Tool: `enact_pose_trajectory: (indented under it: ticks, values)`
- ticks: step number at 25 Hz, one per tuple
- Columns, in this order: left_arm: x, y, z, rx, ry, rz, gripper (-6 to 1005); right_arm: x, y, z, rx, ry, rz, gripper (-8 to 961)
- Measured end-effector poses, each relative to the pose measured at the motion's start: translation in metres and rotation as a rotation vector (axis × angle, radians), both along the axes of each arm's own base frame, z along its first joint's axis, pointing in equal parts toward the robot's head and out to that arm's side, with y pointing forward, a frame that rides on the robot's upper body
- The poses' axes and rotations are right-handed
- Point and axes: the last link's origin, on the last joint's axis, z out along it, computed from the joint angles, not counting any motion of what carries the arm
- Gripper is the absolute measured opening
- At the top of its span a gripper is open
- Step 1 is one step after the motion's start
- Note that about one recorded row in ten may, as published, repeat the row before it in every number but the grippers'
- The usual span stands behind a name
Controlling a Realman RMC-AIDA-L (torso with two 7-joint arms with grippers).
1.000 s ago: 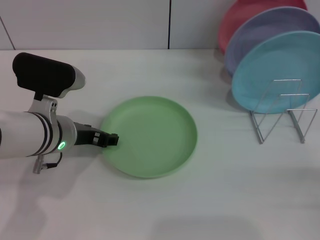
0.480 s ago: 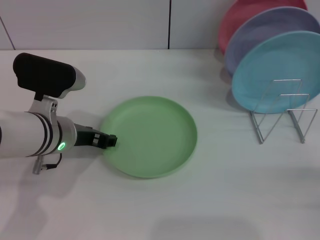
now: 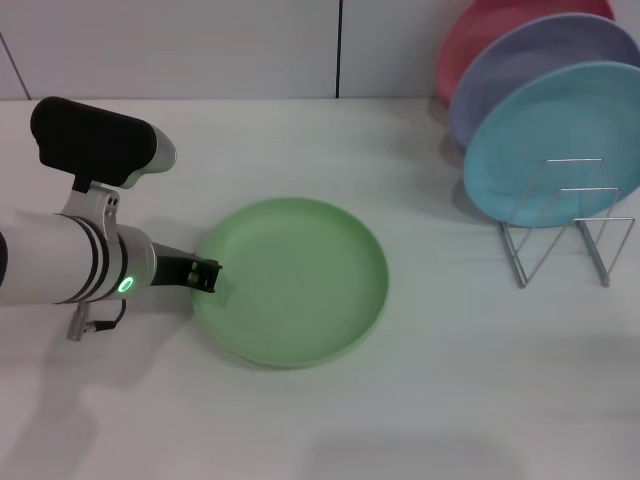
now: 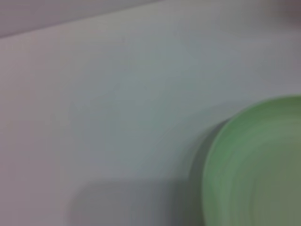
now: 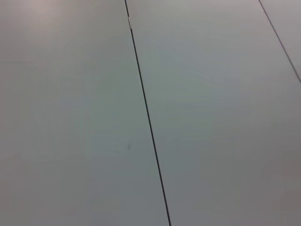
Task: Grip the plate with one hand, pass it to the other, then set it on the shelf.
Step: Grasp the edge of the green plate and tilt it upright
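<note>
The light green plate [image 3: 300, 285] lies near the middle of the white table, its left edge slightly raised. My left gripper [image 3: 208, 276], black, on the white and silver arm with the green light, is closing on the plate's left rim. The plate also shows in the left wrist view [image 4: 258, 165]. The silver wire shelf [image 3: 565, 230] stands at the right, with its front loops bare. My right gripper is out of view; the right wrist view shows only a grey panelled wall.
A turquoise plate [image 3: 550, 140], a lavender plate [image 3: 520, 70] and a pink plate [image 3: 480, 30] stand upright in the back of the rack at the far right. A pale wall [image 3: 200, 45] runs behind the table.
My left gripper has begun to close with the green plate's rim in it. The plate has shifted left and its left edge has lifted a little.
</note>
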Motion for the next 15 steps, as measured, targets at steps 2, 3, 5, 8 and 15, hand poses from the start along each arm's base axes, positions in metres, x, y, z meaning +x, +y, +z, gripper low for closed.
enact_pose_trajectory:
  ticks: [2, 3, 5, 8, 15]
  values:
    - [0.0015, -0.0003, 0.0009, 0.001, -0.001, -0.006, 193, 0.0003, -0.0006, 0.0, 0.0, 0.0, -0.002, 799]
    - [0.002, -0.0004, 0.0009, 0.0, -0.001, -0.008, 187, 0.0004, -0.0008, 0.0001, 0.0, 0.0, -0.002, 799]
    - [0.0027, -0.0006, 0.0003, -0.005, 0.002, -0.011, 175, 0.0005, -0.001, 0.0002, 0.0, -0.001, -0.002, 799]
    - [0.0033, -0.0005, -0.0006, -0.011, 0.007, -0.014, 157, 0.0006, -0.0012, 0.0004, 0.001, -0.002, -0.002, 799]
    - [0.0073, 0.0007, 0.0032, -0.007, 0.013, -0.048, 115, -0.0016, -0.0031, 0.0027, 0.016, 0.011, 0.023, 799]
